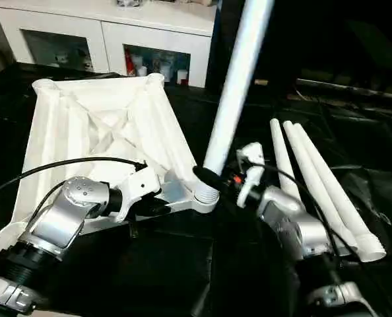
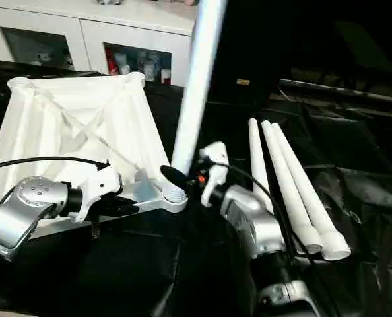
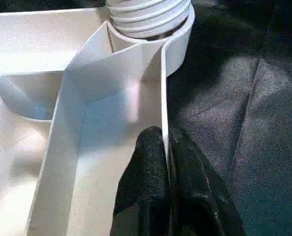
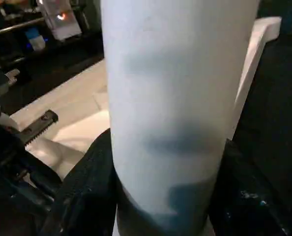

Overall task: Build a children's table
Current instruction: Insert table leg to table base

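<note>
The children's table top (image 1: 97,125) lies upside down on black cloth, ribbed underside up. One white leg (image 1: 235,86) stands tilted in the near right corner socket (image 1: 206,198). Its threaded end (image 3: 148,14) sits in the socket. My right gripper (image 1: 212,177) is shut on this leg just above the socket, with a black finger (image 4: 87,196) on each side of the tube. My left gripper (image 3: 165,142) is shut on the top's thin rim wall (image 3: 163,88), a little short of that corner. Three more legs (image 1: 321,185) lie side by side to the right.
A white glass-door cabinet (image 1: 117,33) stands behind the table top. Black cloth (image 1: 169,271) covers the work surface, with wrinkled folds at the right. Black cables (image 1: 64,165) run over my left forearm.
</note>
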Available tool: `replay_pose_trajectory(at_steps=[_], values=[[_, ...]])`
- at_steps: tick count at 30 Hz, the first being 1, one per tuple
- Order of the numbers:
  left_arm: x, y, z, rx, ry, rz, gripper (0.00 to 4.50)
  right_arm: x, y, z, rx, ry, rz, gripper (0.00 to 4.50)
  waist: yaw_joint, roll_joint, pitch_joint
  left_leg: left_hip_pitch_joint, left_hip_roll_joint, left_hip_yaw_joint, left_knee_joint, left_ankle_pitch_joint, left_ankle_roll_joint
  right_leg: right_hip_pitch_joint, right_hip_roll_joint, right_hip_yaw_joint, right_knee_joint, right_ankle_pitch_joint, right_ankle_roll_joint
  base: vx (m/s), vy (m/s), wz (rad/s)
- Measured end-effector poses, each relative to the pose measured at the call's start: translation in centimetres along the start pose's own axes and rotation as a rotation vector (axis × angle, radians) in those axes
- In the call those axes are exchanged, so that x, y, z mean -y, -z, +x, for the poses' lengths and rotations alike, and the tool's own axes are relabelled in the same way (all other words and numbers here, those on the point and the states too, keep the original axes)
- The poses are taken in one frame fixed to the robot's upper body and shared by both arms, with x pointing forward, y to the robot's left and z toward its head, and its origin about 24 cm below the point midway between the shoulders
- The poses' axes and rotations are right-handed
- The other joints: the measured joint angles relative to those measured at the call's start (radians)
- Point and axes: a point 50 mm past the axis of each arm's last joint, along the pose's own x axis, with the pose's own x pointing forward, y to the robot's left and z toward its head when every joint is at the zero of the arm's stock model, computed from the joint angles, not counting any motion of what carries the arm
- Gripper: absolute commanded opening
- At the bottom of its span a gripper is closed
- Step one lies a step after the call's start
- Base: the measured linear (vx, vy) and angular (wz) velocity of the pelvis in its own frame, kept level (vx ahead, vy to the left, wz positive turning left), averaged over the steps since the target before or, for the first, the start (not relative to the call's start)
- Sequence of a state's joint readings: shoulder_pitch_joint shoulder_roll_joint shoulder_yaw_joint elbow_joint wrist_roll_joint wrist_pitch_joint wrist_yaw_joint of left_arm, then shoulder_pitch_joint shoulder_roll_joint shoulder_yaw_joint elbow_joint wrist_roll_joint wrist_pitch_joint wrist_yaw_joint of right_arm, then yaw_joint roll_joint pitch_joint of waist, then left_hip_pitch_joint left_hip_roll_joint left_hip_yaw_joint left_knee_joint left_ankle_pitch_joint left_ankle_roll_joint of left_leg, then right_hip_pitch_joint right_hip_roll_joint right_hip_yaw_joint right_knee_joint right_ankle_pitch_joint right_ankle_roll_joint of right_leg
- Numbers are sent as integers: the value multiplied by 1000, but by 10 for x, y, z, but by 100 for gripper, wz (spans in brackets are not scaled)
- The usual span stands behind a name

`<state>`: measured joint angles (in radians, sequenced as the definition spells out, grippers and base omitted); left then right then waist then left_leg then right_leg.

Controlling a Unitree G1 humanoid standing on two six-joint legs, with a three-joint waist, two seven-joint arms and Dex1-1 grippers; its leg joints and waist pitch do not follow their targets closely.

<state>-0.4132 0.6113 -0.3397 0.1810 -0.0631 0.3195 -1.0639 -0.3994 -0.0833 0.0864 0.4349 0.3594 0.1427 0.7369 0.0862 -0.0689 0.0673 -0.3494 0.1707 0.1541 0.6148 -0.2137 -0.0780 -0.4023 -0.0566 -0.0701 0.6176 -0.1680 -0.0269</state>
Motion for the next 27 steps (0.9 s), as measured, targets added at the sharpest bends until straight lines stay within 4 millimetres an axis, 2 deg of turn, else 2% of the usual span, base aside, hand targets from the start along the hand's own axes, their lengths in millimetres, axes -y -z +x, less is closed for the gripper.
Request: replay_pose_trajectory(at_steps=[11,16,27], values=[[0,-2,2,6,6,3,0,-5,9,-9,93,28,-72,193,4,4,2,-1,0,0,0,0,0,0,0,0,-1,2,-3,0,0,0],[-1,-2,2,2,6,1,0,-9,12,-12,72,10,-191,193,3,5,2,0,0,0,0,0,0,0,0,0,-1,0,0,0,0,0],[0,-2,3,4,8,2,0,-11,10,-13,50,4,-234,193,3,5,2,0,0,1,0,0,0,1,0,0,-2,0,0,0,0,0]])
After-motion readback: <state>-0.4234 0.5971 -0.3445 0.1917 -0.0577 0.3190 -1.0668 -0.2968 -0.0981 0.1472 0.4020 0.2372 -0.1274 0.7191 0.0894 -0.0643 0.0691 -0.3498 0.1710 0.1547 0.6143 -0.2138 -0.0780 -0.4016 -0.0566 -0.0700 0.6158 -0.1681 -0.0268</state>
